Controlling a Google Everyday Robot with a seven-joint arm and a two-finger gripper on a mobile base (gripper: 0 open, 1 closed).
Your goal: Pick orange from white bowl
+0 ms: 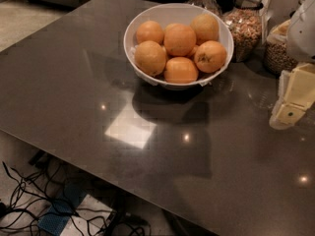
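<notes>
Camera view has the orange at the right side of the heap in the white bowl, well apart from the gripper, which hangs to the lower right at the frame's edge over the dark table; how wide it stands cannot be told. Other oranges crowd the bowl, some half hidden. Glass jars of grains stand just behind, their tops cut off.

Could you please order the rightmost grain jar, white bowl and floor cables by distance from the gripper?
From the gripper, at the right edge:
1. Round jar of brown grains, just behind it.
2. Large round white bowl holding oranges, far centre.
3. Tangled black cables on the floor, lower left.
</notes>
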